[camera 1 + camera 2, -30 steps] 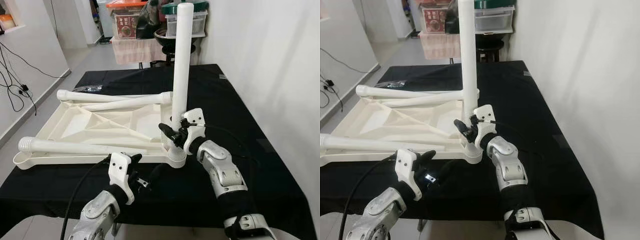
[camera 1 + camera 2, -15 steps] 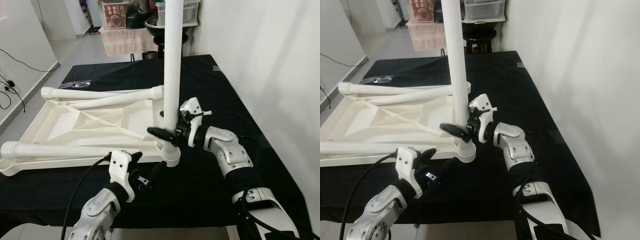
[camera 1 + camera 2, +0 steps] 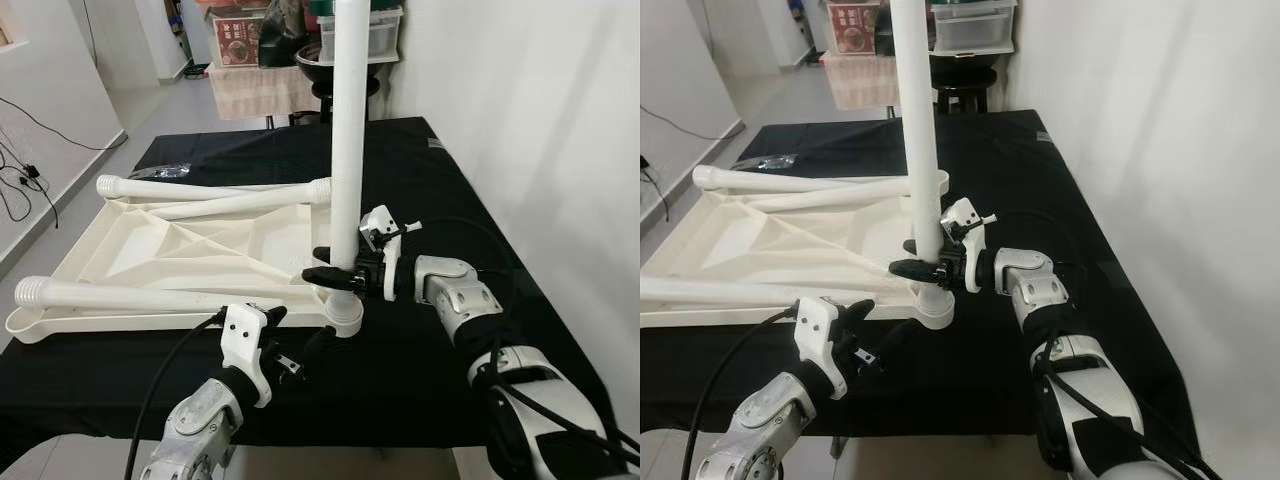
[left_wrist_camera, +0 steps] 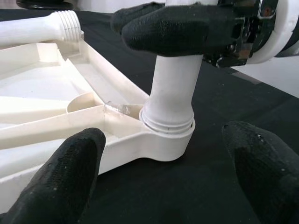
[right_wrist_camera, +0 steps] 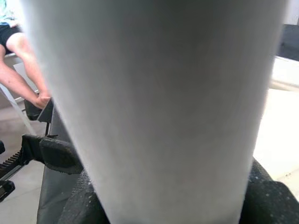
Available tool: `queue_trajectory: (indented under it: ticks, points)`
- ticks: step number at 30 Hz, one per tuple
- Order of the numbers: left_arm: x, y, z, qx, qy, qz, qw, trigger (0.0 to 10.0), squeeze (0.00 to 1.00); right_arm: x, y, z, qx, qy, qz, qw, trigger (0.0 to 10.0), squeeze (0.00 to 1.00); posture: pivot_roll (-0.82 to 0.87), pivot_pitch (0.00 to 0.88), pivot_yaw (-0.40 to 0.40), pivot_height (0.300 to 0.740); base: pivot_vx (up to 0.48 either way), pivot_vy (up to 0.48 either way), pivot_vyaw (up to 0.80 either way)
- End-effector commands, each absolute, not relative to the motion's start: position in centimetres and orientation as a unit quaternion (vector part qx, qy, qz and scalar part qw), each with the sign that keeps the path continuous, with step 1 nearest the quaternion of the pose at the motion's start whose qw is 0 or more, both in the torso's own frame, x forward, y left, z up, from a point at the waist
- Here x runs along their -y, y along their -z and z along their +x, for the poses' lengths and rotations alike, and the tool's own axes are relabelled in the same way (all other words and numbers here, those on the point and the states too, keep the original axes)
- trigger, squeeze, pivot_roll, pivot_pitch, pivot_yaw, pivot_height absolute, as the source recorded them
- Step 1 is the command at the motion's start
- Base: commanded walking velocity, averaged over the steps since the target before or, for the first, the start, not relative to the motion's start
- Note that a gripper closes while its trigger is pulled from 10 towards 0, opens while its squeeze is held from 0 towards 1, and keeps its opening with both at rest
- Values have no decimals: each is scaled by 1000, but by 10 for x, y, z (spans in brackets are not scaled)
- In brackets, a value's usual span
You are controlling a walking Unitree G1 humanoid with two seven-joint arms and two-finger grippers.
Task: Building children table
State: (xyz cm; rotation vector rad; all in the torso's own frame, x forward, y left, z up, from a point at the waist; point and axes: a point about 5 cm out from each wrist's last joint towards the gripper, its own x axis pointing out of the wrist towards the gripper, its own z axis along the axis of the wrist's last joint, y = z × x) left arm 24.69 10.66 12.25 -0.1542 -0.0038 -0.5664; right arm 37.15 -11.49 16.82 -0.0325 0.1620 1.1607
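The upright leg (image 3: pixel 345 150) and the upturned tabletop (image 3: pixel 190 255) look like smooth cream plastic with a faint sheen. The worktop (image 3: pixel 420 370) wears matt black cloth. Both arms are brushed silver metal; the right hand (image 3: pixel 335 272) has matt black rubbery fingers (image 4: pixel 163 28).

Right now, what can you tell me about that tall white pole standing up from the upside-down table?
The upright leg is a smooth, round white tube that looks like plastic. It stands nearly vertical, its top cut off by the picture's edge. Its lower end sits in a round corner socket of the overturned white tabletop, which lies on a black cloth. The right gripper is shut around it just above the socket. The left gripper hovers open near the socket, apart from it.
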Motion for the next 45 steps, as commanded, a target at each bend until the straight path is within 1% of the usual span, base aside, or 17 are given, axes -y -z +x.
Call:
queue_trajectory:
  ticks: [1,8,10,12,24,25,26,27,29,30,36,38,40,41,42,43,45]
  points:
    - [-107,-118,246,-6,275,-74,959,10000,0,115,-161,371,-83,-541,14,837,0,0,-6,1,31,740,0,0,0]
    - [-107,-119,246,-5,274,-72,959,10000,0,131,-144,366,-84,-505,10,859,0,0,-19,18,23,740,0,0,0]
    - [-110,-120,245,-4,272,-71,960,10000,0,147,-117,370,-156,-289,-32,944,0,0,-40,20,27,740,0,0,0]
    - [-111,-120,245,-4,271,-70,960,10000,0,143,-106,358,-172,-200,-5,965,0,0,-49,37,28,740,0,0,0]
    - [-113,-119,248,-3,270,-68,960,10000,0,124,-112,350,-122,-174,-25,977,0,0,-53,18,25,740,0,0,0]
    - [-113,-119,248,-2,267,-69,961,10000,0,123,-113,352,-123,-181,-27,975,10000,0,-56,16,27,740,0,0,0]
    - [-113,-119,248,-2,267,-69,961,10000,0,123,-113,352,-123,-181,-27,975,10000,0,-56,16,27,740,0,0,0]
    - [-113,-119,248,-2,268,-70,961,10000,0,123,-116,354,-115,-192,-24,974,10000,282,-57,16,28,740,0,0,0]
    - [-113,-119,248,-2,268,-70,961,10000,0,123,-116,354,-115,-192,-24,974,10000,282,-57,16,28,740,0,0,0]
    - [-113,-119,249,-3,271,-71,960,10000,0,122,-121,357,-103,-205,-14,973,10000,1000,-60,16,31,740,0,0,0]
    - [-112,-119,249,-5,276,-72,958,10000,0,112,-142,363,-65,-277,27,958,10000,1000,-58,12,33,740,0,0,0]
    - [-111,-119,250,-4,275,-72,959,10000,0,105,-162,365,-25,-387,20,922,10000,925,-51,3,35,740,0,0,0]
    - [-111,-119,250,-4,275,-72,959,10000,0,105,-162,365,-25,-387,20,922,10000,925,-51,3,35,740,0,0,0]
    - [-111,-119,250,-4,275,-72,959,10000,0,105,-167,366,-18,-428,14,904,10000,600,-49,4,35,740,0,0,0]
    - [-111,-119,250,-4,275,-72,959,10000,0,105,-167,366,-18,-428,14,904,10000,600,-49,4,35,740,0,0,0]
    - [-110,-119,251,-4,275,-72,959,10000,0,104,-170,366,-15,-465,0,885,10000,0,-49,1,35,740,0,0,0]
    - [-110,-118,251,-5,276,-72,959,10000,0,104,-170,366,-21,-490,-6,872,10000,0,-43,0,35,740,0,0,0]
